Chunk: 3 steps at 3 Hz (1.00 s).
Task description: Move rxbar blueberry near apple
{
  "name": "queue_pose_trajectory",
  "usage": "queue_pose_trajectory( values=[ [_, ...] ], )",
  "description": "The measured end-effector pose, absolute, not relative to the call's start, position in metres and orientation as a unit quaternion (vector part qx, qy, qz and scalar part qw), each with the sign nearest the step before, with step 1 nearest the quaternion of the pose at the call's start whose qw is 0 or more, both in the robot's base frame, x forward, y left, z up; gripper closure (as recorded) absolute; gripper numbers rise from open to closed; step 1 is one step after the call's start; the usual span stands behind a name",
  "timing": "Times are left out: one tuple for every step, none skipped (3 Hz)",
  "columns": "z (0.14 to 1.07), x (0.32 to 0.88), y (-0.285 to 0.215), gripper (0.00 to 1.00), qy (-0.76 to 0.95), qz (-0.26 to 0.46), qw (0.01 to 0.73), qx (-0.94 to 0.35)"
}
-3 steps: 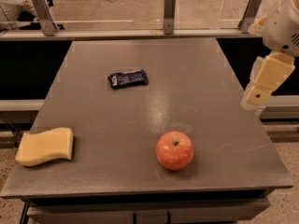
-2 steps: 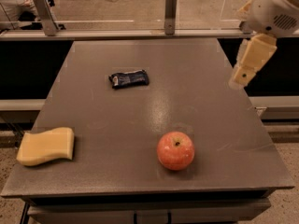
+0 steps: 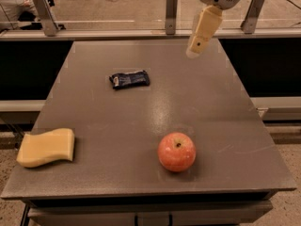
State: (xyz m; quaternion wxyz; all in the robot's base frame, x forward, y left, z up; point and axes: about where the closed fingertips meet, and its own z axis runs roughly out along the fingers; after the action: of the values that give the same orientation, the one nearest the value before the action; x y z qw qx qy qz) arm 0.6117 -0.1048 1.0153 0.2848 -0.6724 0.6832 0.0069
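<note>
The rxbar blueberry (image 3: pixel 129 79), a small dark crinkly bar, lies flat on the grey table (image 3: pixel 150 117) in its far left part. The apple (image 3: pixel 177 151), round and red-pink with a stem dimple, stands near the front edge, right of the middle. My gripper (image 3: pixel 195 51) hangs over the table's far right part, cream-coloured, pointing down and to the left. It is well to the right of the bar and above it, touching nothing.
A pale yellow wavy sponge (image 3: pixel 46 147) lies at the front left corner. A rail with metal posts (image 3: pixel 171 6) runs along the far edge. The table drops off to the floor on both sides.
My gripper has moved left and farther back, from beyond the table's right edge to over its far right part. The bar, apple and sponge stay in place.
</note>
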Motion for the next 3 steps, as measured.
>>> queue_pose_trajectory(
  values=[
    [1.002,0.638,-0.051,0.0,0.668,0.021,0.279,-0.69],
    [0.974,0.659,-0.025,0.0,0.685,0.011,0.251,-0.684],
    [0.948,0.671,-0.012,0.0,0.698,0.002,0.224,-0.68]
  ],
)
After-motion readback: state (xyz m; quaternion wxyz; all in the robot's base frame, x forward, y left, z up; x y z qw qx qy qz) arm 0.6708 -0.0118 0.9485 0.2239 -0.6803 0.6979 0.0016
